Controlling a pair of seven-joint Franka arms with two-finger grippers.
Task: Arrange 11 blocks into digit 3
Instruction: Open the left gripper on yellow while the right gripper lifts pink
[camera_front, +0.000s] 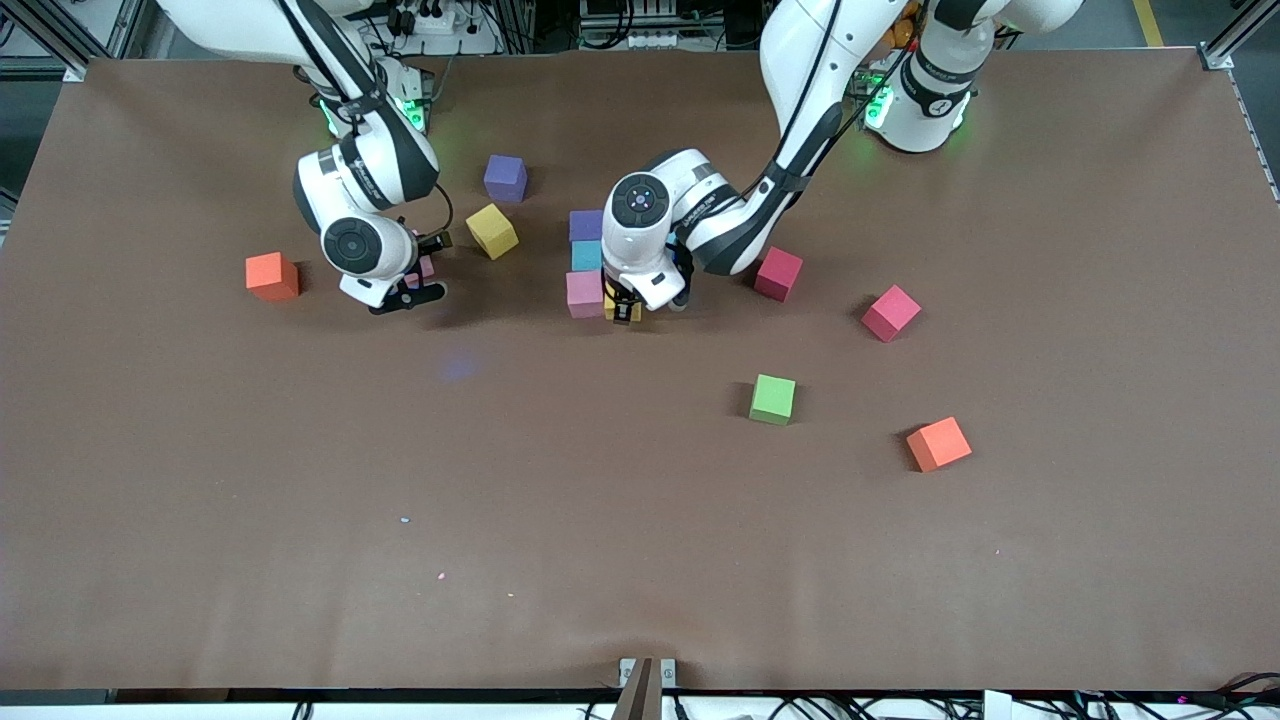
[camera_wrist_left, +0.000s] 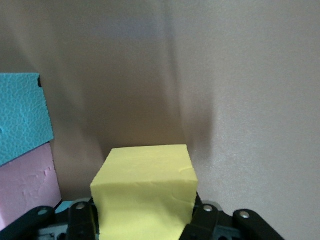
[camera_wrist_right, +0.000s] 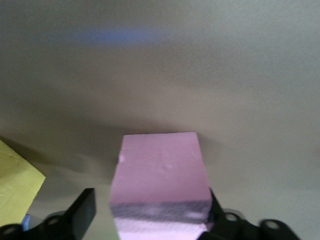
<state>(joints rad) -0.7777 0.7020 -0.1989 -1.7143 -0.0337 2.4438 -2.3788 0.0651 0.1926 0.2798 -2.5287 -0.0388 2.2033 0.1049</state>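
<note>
Left tool (camera_front: 622, 310) clamped on yellow block (camera_wrist_left: 144, 192), beside pink block (camera_front: 584, 294) in column. Right tool (camera_wrist_right: 150, 212) spread loosely around another pink block (camera_wrist_right: 160, 175), one finger apart.

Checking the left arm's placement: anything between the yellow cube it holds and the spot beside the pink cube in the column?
Nothing visible. The left gripper holds the yellow cube right beside the pink cube at the nearer end of the purple-blue-pink column. In the left wrist view only bare table lies ahead of it.
</note>
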